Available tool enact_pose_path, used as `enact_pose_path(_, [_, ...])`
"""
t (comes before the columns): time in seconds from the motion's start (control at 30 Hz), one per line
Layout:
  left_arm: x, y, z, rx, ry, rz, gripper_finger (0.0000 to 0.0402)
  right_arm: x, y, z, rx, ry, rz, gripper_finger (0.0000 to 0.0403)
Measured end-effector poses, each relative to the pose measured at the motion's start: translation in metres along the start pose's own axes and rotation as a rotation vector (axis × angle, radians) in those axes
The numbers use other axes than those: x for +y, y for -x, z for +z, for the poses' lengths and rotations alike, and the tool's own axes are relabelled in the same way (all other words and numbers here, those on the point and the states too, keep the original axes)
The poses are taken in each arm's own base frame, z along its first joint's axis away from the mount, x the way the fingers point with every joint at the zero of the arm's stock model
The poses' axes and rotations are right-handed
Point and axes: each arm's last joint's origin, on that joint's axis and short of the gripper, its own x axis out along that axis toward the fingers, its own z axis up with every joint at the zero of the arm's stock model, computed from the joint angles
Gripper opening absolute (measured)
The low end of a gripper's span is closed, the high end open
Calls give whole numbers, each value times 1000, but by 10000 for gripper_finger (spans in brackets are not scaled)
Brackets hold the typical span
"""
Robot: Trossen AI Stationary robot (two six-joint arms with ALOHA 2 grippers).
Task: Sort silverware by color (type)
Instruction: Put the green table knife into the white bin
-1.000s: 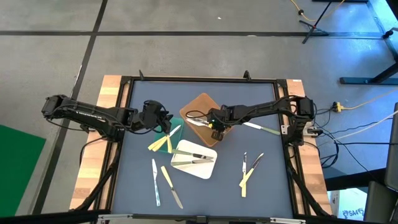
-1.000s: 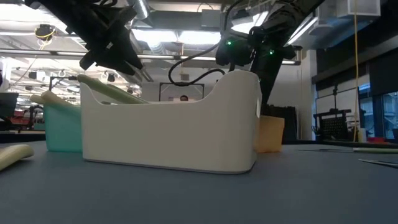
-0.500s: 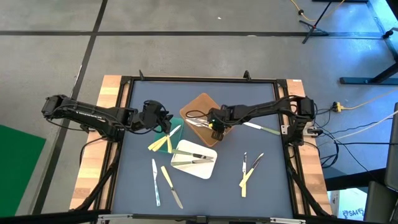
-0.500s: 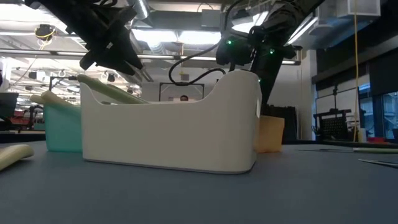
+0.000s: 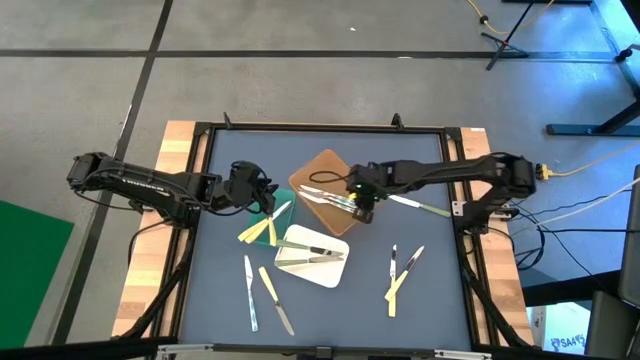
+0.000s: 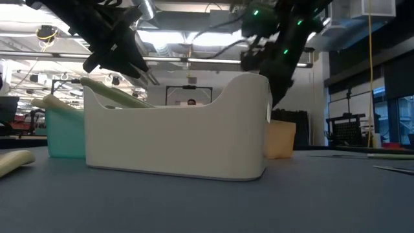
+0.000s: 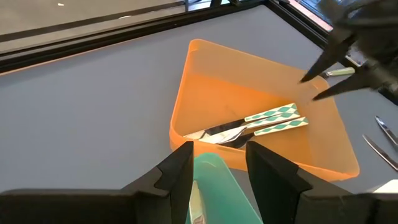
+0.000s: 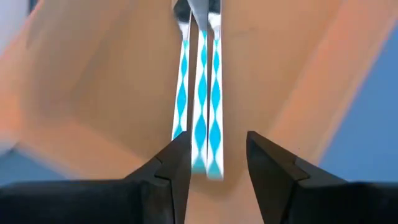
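Three blue-and-white-handled silverware pieces lie side by side in the brown tray, also seen in the left wrist view. My right gripper hangs open above them, over the tray's right part, touching nothing. My left gripper is open above the green tray, at the table's left middle; pale-handled pieces stick out of that tray. The white tray holds two or three pale green pieces. Loose silverware lies near the front left and front right.
A pale green-handled piece lies on the mat under my right arm. Yellow-handled pieces lie in the green tray. In the low view the white tray stands nearest, hiding most of the green tray and the brown tray.
My right gripper has risen out of the brown tray and drawn a little toward the table's right edge. The patterned pieces stay flat in the tray below it.
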Motion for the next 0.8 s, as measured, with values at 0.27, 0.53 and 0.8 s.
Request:
enact_pose_path(0.27, [0, 0, 0, 0, 0, 0, 141, 14, 65, -27, 14, 67, -33, 138])
enact_pose_path(0.53, [0, 0, 0, 0, 0, 0, 141, 18, 104, -55, 42, 30, -98, 138])
enact_pose_path(0.8, [0, 0, 0, 0, 3, 0, 141, 9, 98, -87, 112, -58, -159, 138])
